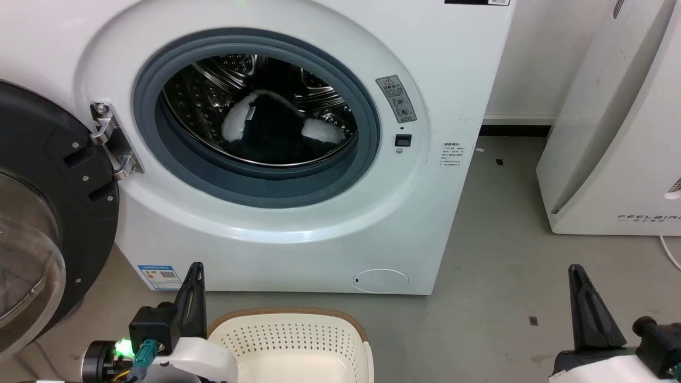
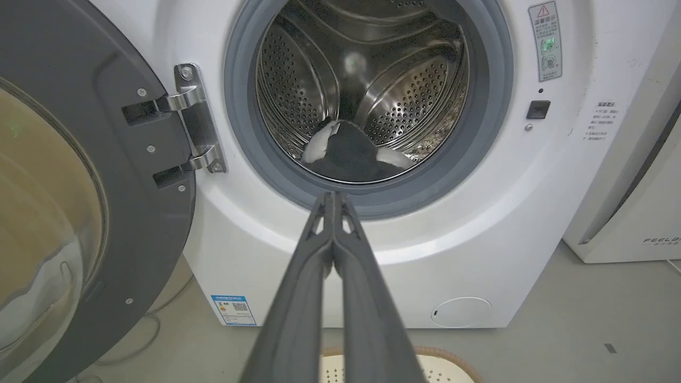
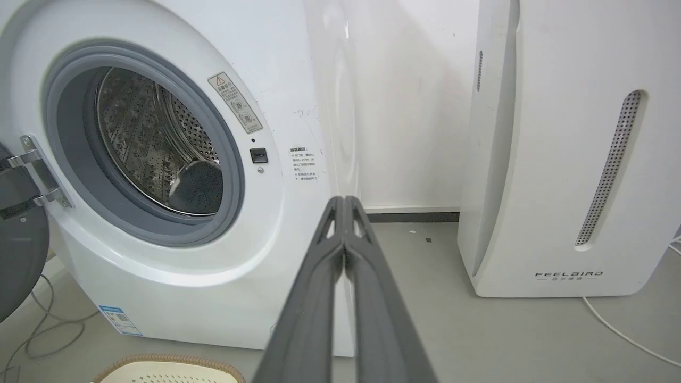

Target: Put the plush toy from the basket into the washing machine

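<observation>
1. Head view.
   - The washing machine point(image 1: 436, 64) stands with its black-rimmed glass door point(image 1: 48, 213) swung wide to the left on a metal hinge point(image 1: 109, 141).
   - The plush toy point(image 1: 276, 133) lies inside the steel drum point(image 1: 213, 90), low and toward the front. Its black fur faces outward, with a white patch at each side.
   - The basket point(image 1: 298, 340) sits on the grey floor point(image 1: 505, 239) just in front of the machine.
   - The left gripper point(image 1: 197, 271) is beside the basket's left rim and the right gripper point(image 1: 575, 271) is well apart to the right. Both point upward.
   - Each gripper shows as one dark blade, so this angle does not show whether the fingers are spread.
   - A white FEELBIRD appliance point(image 1: 612, 159) stands to the right of the machine.

2. Left wrist view.
   - The left gripper point(image 2: 333, 198) has its fingers point(image 2: 298, 298) pressed together along their length, gripping nothing.
   - The tips point at the lower edge of the grey door seal point(image 2: 479, 149).
   - The plush toy point(image 2: 351, 157) rests on the drum bottom, behind the seal.
   - The basket rim point(image 2: 441, 352) shows at the lower edge.

3. Right wrist view.
   - The right gripper point(image 3: 344, 202) has its fingers point(image 3: 314, 298) pressed together and empty. It is aimed at the machine's right front corner.
   - A dark, rounded part of the plush toy point(image 3: 198, 186) shows inside the drum.
   - The basket point(image 3: 165, 372) is at the bottom left.
   - A white cable point(image 3: 622, 332) lies on the floor by the FEELBIRD appliance point(image 3: 558, 159).
</observation>
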